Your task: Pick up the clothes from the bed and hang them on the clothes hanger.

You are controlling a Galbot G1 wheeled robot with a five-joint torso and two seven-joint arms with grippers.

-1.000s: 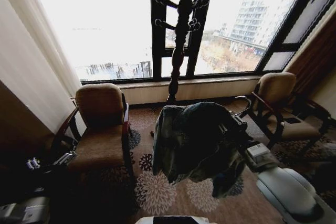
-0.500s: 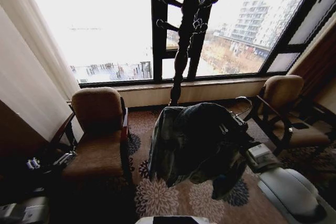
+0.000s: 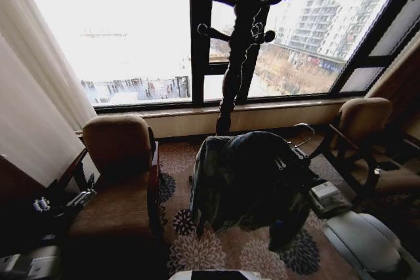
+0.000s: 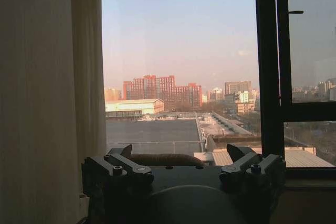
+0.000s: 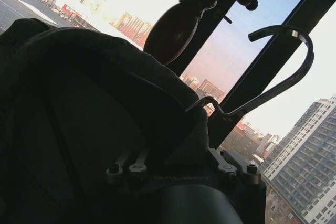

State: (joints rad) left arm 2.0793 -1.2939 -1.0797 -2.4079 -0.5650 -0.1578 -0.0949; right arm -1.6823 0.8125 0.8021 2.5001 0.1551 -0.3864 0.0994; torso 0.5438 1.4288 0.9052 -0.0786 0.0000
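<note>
Since a second ago the camera has shifted, so the coat stand (image 3: 237, 44) by the far window sits further right and nearer. Right gripper (image 3: 294, 157) clamps the hanger (image 3: 303, 133) with the jacket (image 3: 246, 178) draped over it, just before the stand. Left gripper (image 4: 184, 169), low left, has its fingers spread and empty.

Right claw (image 3: 295, 159) is raised mid-frame, clamped shut; left claw (image 4: 184, 169) sits low with fingers spread.

Two brown armchairs (image 3: 118, 181) (image 3: 367, 142) on a floral carpet (image 3: 216, 250), dark coat stand (image 3: 239, 44) by the window (image 3: 131, 31), pale curtain (image 3: 33, 116).
</note>
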